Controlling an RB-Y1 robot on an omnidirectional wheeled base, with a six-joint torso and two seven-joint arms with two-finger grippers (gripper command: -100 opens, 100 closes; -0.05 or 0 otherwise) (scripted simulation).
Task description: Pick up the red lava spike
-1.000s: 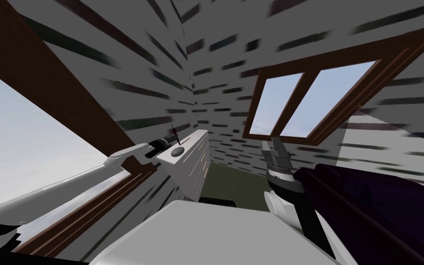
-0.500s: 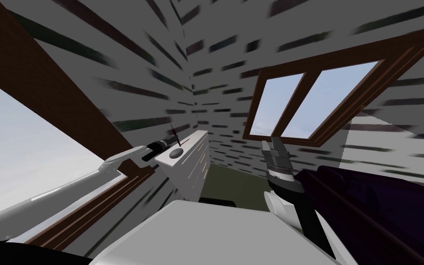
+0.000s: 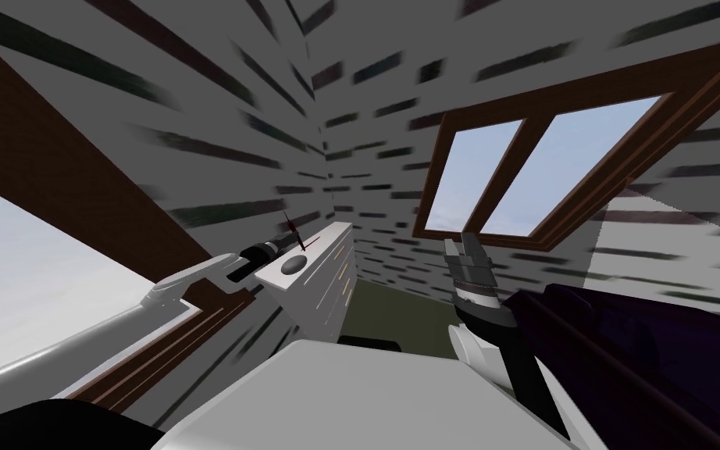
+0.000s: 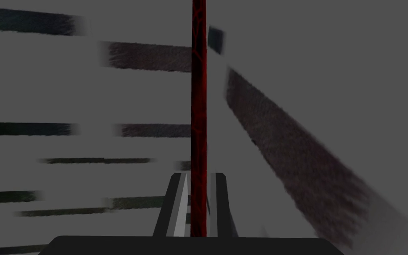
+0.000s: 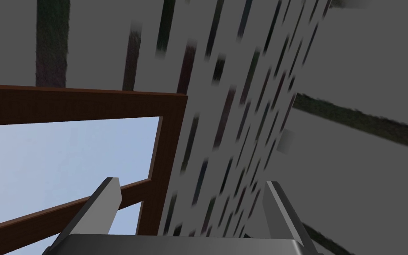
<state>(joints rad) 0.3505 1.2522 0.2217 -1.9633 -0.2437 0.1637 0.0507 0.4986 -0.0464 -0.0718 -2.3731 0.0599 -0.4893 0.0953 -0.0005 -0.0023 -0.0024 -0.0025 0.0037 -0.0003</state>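
Left wrist view: red spike clamped between the fingers

Seen along the left hand, the left gripper (image 4: 198, 175) has its two fingers (image 4: 175, 203) drawn close together, pressing the sides of a thin dark red spike (image 4: 198, 102). The spike runs straight out past the fingertips, against a grey wall with dark streaks.

From the head, the left arm reaches toward eleven o'clock. Its gripper holds the spike (image 3: 294, 229) over the near end of a white dresser (image 3: 327, 269). I cannot tell whether the spike's lower tip touches the top. A dark oval lump (image 3: 292, 264) lies on the dresser top, just at six o'clock of the spike.

The right gripper (image 3: 464, 244) is raised at one o'clock, well apart from the dresser, and its fingers (image 5: 110, 197) are spread wide.
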